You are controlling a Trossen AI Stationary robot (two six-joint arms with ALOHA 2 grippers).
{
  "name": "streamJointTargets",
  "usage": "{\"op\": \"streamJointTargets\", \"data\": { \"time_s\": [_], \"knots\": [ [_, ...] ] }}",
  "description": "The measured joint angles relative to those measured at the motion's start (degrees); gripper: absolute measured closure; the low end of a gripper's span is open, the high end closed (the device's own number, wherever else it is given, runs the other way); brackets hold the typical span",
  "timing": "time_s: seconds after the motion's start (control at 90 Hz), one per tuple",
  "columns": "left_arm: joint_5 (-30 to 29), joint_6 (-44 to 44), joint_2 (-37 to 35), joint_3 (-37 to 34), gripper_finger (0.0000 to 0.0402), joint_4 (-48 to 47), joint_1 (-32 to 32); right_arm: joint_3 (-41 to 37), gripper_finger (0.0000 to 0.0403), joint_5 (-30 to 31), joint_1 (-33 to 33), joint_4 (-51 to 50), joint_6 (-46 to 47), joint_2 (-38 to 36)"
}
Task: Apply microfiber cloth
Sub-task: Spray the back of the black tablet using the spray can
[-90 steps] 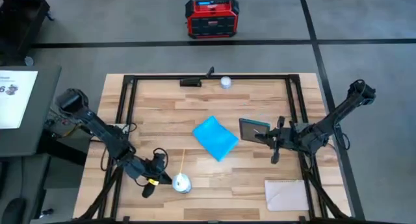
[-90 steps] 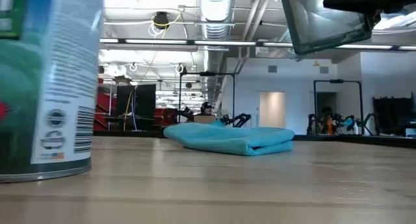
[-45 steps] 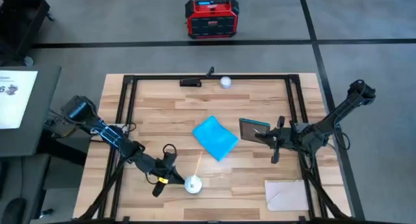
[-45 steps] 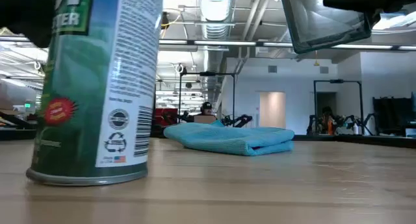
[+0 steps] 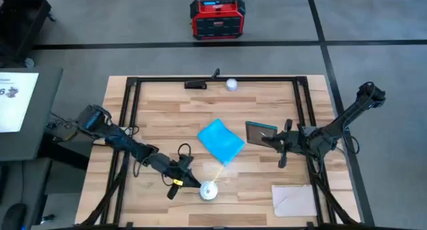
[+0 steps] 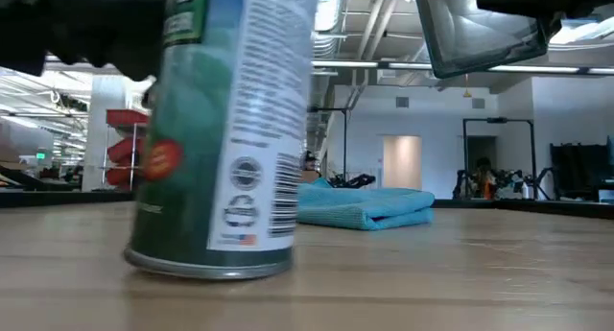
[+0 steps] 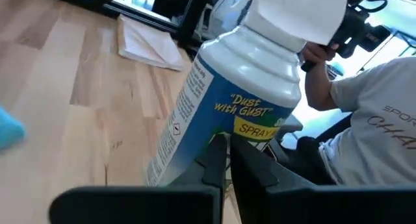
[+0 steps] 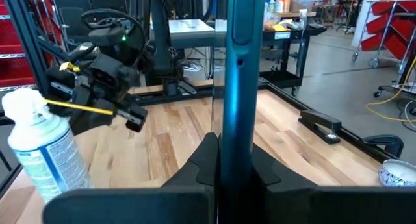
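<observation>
Nearest the table's front edge, the left gripper is pressed against the side of an upright duster spray can with a thin yellow straw, the can resting on the wooden table. Beyond it the folded microfiber cloth lies at the table's middle. Just beside that, the right gripper is closed on the edge of a dark tablet, held above the table.

Bright, even overhead light across the table.
Low view: spray can looms blurred; ceiling lights glare white.
</observation>
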Motion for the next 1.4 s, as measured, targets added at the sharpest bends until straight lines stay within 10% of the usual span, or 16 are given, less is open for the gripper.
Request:
{"op": "streamJointTargets", "data": {
  "time_s": [0.578,1.4],
  "knots": [
    [-0.1,-6.2,-10.2,0.1,0.0402,-6.6,-11.2,0.0,0.0394,0.0,0.1,0.0,0.0,0.0],
    [-9.7,-15.1,8.7,14.2,0.0402,-5.8,-7.9,0.0,0.0394,0.2,-0.4,0.8,0.0,0.0]
  ]
}}
